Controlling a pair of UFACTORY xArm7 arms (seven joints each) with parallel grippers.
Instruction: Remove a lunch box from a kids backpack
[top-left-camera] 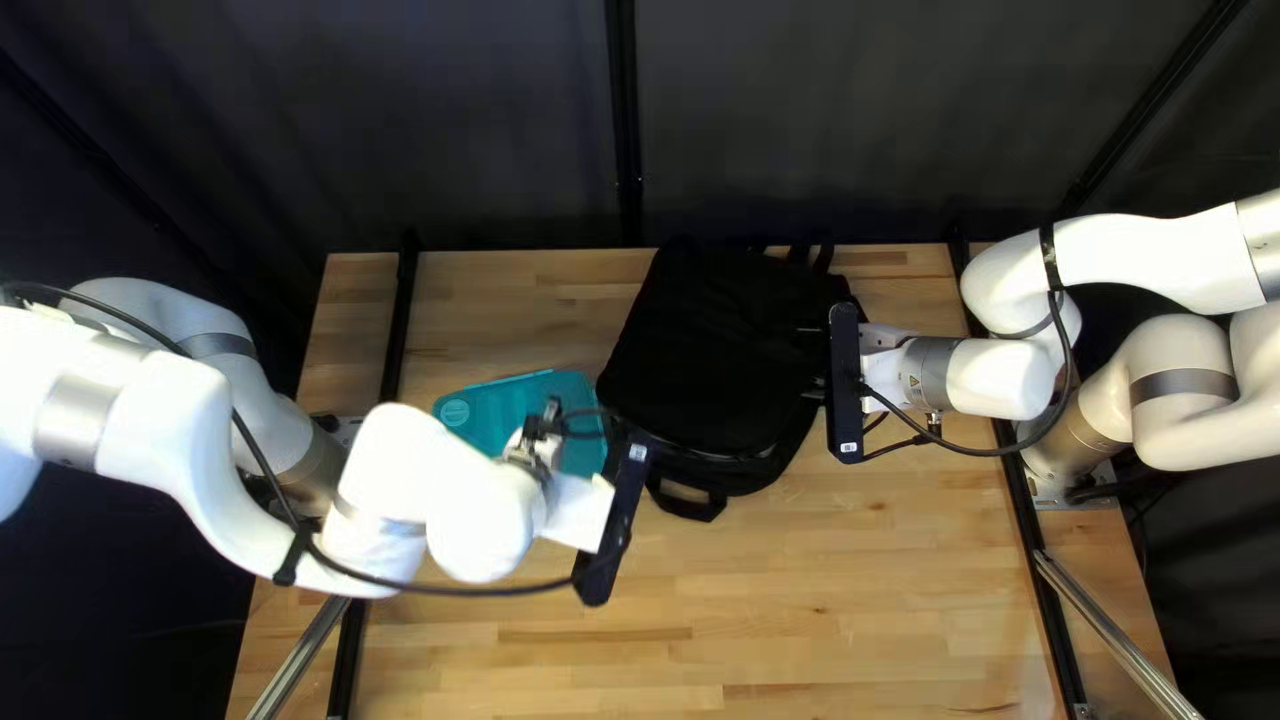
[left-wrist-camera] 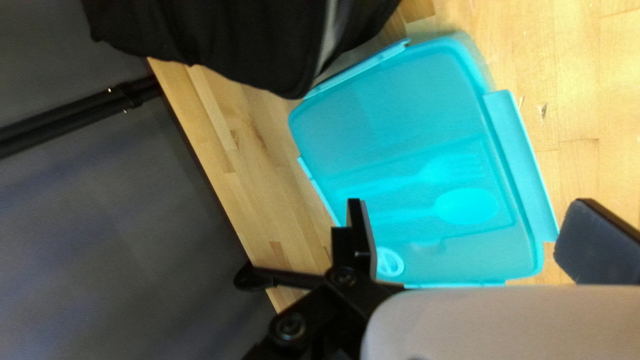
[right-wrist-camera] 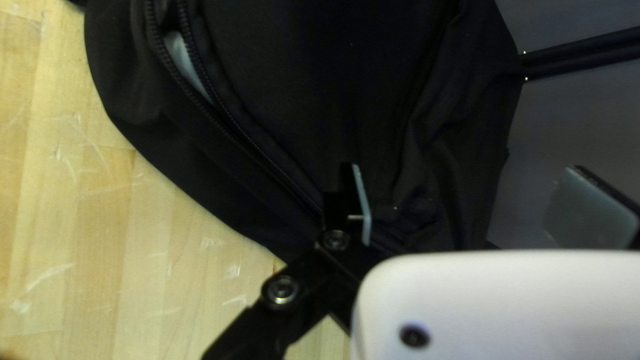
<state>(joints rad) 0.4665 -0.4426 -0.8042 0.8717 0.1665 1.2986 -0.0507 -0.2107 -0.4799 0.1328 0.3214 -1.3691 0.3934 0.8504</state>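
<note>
A dark curtain (top-left-camera: 467, 120) hangs behind the far edge of the bench (top-left-camera: 827, 627). From the bench's left edge the left arm (top-left-camera: 200, 440) reaches in; from its right edge, the right arm (top-left-camera: 1120, 260).

The black backpack (top-left-camera: 720, 347) lies at the far edge, around its middle. The teal lunch box (top-left-camera: 500, 407) is out of it, lying flat with its lid on, between the backpack and the bench's left edge. One of its corners is right by the backpack; whether they touch I cannot tell.

The left gripper (top-left-camera: 600, 518) has its fingers spread wide over one end of the lunch box and has hold of nothing. The right gripper (top-left-camera: 806, 362) is at the backpack's side toward the bench's right edge, its fingers also wide apart, gripping nothing; I cannot tell whether it touches the cloth.

A zip (right-wrist-camera: 220, 120) on the backpack is partly undone, something pale showing in the gap. The loop (top-left-camera: 690, 506) points toward the near edge. Through the lid show a spoon (left-wrist-camera: 467, 205) and a fork (left-wrist-camera: 452, 168), side by side.
</note>
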